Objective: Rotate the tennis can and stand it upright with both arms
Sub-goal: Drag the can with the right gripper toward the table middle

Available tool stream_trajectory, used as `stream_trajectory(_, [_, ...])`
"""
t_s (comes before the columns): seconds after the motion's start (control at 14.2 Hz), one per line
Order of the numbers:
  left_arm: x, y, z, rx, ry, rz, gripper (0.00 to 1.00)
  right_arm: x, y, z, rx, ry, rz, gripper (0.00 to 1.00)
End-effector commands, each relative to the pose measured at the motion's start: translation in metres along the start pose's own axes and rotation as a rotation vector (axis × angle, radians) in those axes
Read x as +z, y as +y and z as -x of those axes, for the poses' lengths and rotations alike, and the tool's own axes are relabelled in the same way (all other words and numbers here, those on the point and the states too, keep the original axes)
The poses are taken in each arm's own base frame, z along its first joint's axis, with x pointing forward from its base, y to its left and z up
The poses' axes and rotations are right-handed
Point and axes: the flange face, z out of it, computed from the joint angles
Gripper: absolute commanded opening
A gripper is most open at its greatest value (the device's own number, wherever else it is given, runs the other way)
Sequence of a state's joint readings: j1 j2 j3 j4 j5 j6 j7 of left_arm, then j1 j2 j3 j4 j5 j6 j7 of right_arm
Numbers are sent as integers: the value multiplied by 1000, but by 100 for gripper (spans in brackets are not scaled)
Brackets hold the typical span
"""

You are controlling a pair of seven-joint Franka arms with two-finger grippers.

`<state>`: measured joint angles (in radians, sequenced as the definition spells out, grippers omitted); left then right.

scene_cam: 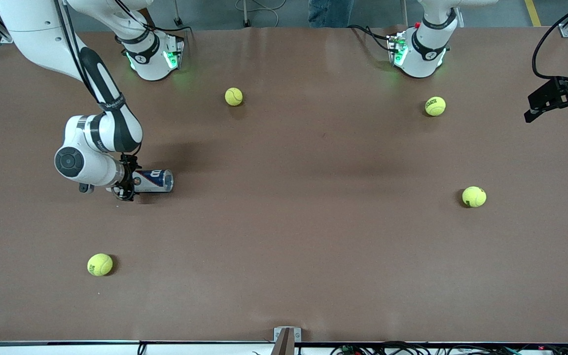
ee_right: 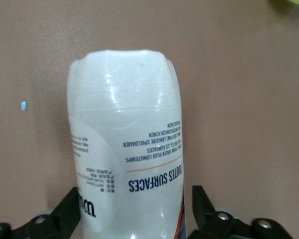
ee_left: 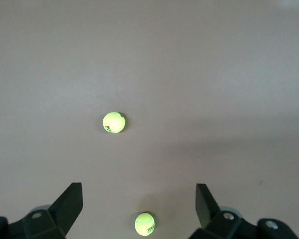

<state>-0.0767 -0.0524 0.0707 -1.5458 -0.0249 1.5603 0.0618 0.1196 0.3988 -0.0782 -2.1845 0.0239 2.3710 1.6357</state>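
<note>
Right gripper (scene_cam: 127, 184) straddling the lying clear-plastic, white-and-navy-labelled tennis can (scene_cam: 153, 180).
Its fingers flank one end, contact unclear; left gripper (scene_cam: 557, 106) waits open-jawed, raised over the left arm's end of the table.

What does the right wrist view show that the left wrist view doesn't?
Only the right wrist view: the tennis can lying between the right gripper fingers, its label readable. Only the left wrist view: two tennis balls under the open left gripper, which holds nothing. Both: black fingertips and the brown table.
</note>
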Motion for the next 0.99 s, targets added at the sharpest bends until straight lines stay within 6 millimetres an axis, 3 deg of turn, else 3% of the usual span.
stream_trajectory(0.0, [-5,0,1,-2,11,-1,100,8,3,4,-2,-10,3,67])
stream_trajectory(0.14, [-5,1,1,0,11,-1,100,9,2,14,-20,-6,4,62])
stream_trajectory(0.42, [-4,1,1,0,10,-1,100,-4,-4,23,-24,-8,-5,62])
stream_trajectory(0.63, [-4,1,1,0,10,-1,100,-22,-10,54,-18,-68,12,62])
stream_trajectory(0.92, [-4,1,1,0,10,-1,100,-40,-7,125,-58,-97,-22,62])
